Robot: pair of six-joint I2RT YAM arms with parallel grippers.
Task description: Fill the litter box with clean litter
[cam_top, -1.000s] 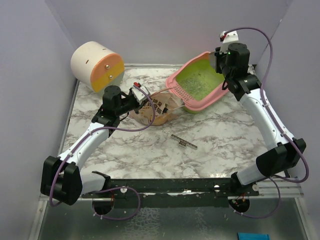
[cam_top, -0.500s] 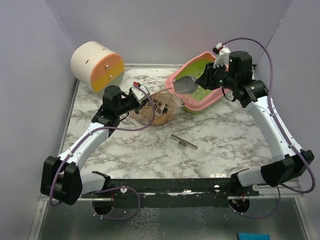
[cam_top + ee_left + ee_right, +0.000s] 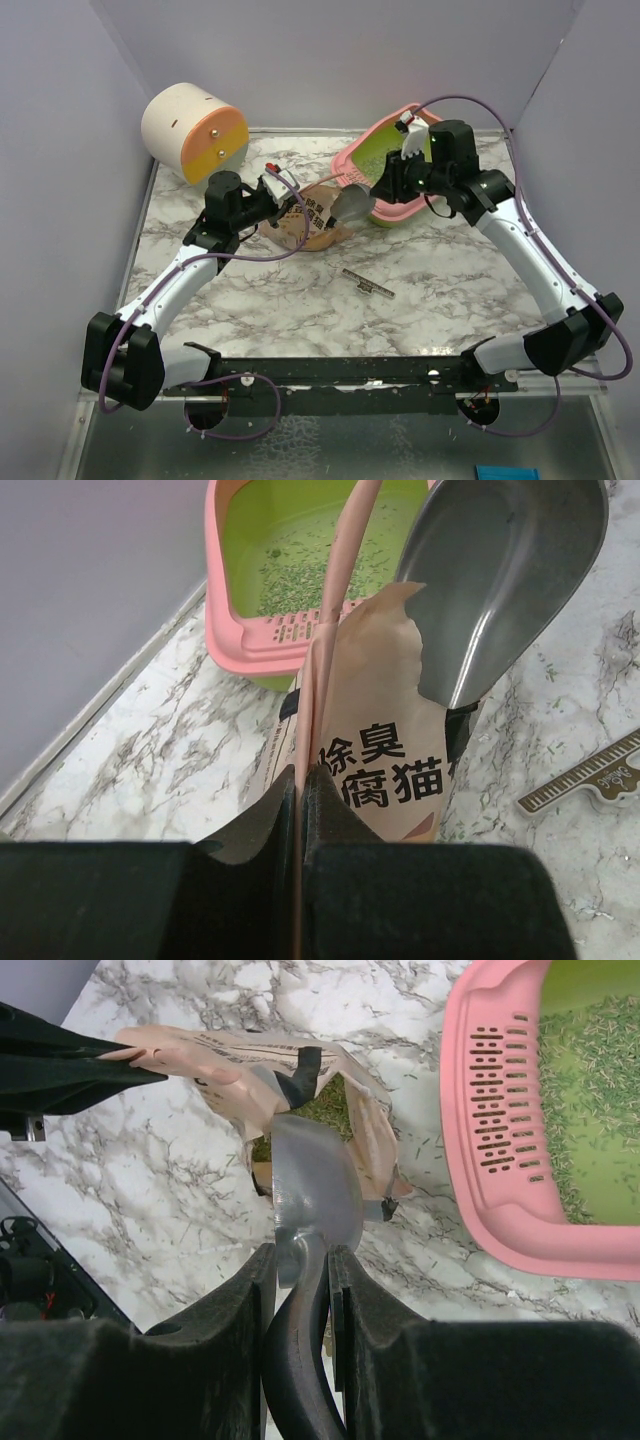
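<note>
- Fingers [image 3: 232,1332] of the right gripper [image 3: 300,1260] are squeezed tight on the dark handle of the scoop [image 3: 315,1195].
- The scoop is grey metal, and the inside of its bowl looks smooth and shiny in the left wrist view.
- The bowl of the scoop points at the open top of the bag [image 3: 200,1060]. I cannot tell if it touches the bag.
- The left gripper [image 3: 299,810] is pinched together on the edge of the bag and holds that edge up.
- The bag is peach-pink and crinkled, with dark writing on its side. It sits near the middle of the table [image 3: 430,270], a bit to the far side.
- Greyish-green grains show inside the bag's open mouth.
- The litter box [image 3: 400,205] is on the far right part of the table, just beside the bag and the scoop. It is pink outside and lime green inside, and its rim has a row of little slots.
- The litter [image 3: 290,575] lies in a thin, speckled layer on the green floor of the litter box.
- A few loose grains are on the table next to the bag.
- A thin metal strip [image 3: 367,283] lies flat on the table, nearer than the bag and apart from it.
- A cream and orange cylinder [image 3: 192,132] sits at the far left corner, well apart from the litter box.
</note>
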